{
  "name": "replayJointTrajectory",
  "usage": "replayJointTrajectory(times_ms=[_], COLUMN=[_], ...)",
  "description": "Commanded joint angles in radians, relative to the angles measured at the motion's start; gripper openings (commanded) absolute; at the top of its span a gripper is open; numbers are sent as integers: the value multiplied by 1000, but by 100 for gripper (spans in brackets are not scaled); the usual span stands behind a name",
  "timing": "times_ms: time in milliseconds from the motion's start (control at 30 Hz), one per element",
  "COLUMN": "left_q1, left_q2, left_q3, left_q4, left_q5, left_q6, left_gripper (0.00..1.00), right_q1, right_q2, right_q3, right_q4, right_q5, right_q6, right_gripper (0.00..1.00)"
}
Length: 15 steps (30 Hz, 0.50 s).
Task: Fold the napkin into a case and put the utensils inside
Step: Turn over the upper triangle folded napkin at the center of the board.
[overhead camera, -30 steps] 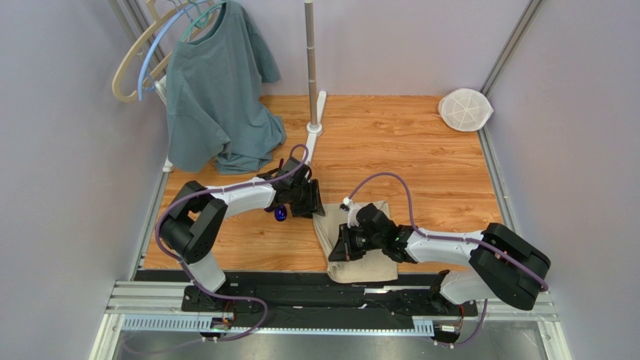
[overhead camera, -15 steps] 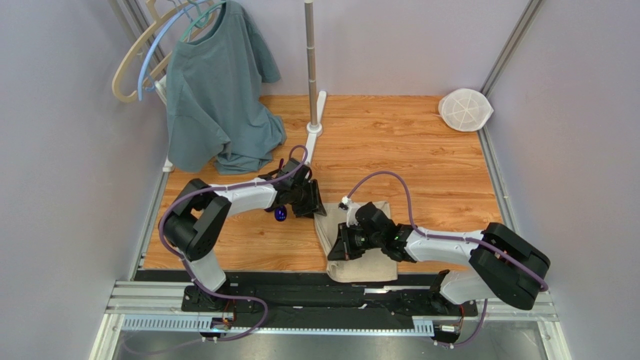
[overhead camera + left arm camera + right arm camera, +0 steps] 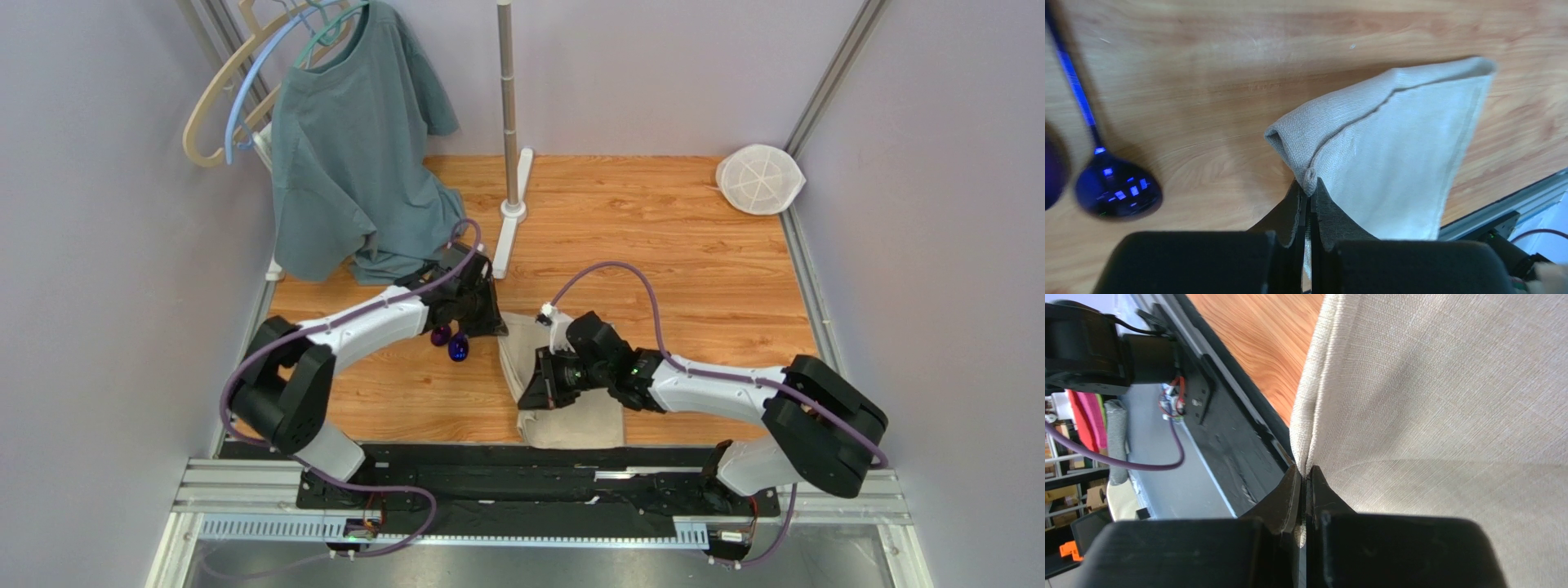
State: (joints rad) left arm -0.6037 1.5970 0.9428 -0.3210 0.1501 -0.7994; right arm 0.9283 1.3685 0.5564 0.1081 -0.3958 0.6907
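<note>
Left hand (image 3: 1310,188) shut tight on a corner of the thin beige-tan cloth napkin (image 3: 1404,147); its two dark fingers meet with only fabric between them. The pinched corner stands up in a small peak off the light wooden bench (image 3: 1198,61).

Right hand (image 3: 1305,478) likewise clamped flat on the same napkin, at a doubled edge that runs up from between its fingers.

Seen from above, the left hand is at the cloth's far-left corner. The right hand is on its left edge, nearer the arm bases. The napkin lies folded to a narrow oblong, its near end at the bench's front edge.

Two small spoons with shiny purple oval bowls (image 3: 458,350) lie just left of the left hand, bowls side by side on bare wood, outside the napkin.

Further off, a grey-green T-shirt (image 3: 350,159) hangs at the far-left corner, an upright metal pole (image 3: 507,98) stands at the back, and a white round mesh disc (image 3: 758,179) sits in the far-right corner.
</note>
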Motion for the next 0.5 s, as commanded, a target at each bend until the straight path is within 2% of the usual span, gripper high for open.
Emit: replayJointTrajectory(times_ms=[0, 133, 267, 367, 467], left_q1=[53, 90, 107, 105, 101], left_q2=[-164, -336, -451, -486, -459], left_q3=[76, 129, 291, 384, 390], left_q4=[-114, -258, -412, -472, -439], left_q5=[-81, -139, -266, -302, -245], left_q6=[83, 126, 186, 215, 218], left_gripper=[0, 0, 0, 0, 0], right_q1=[35, 96, 167, 169, 165], right_q2=[55, 136, 155, 135, 81], right_q3=[147, 357, 486, 479, 427], right_q4=[19, 22, 51, 146, 200], right_q5=[-72, -127, -175, -219, -219], right_q6=[-20, -7, 38, 98, 124], right_gripper=[0, 0, 0, 0, 0])
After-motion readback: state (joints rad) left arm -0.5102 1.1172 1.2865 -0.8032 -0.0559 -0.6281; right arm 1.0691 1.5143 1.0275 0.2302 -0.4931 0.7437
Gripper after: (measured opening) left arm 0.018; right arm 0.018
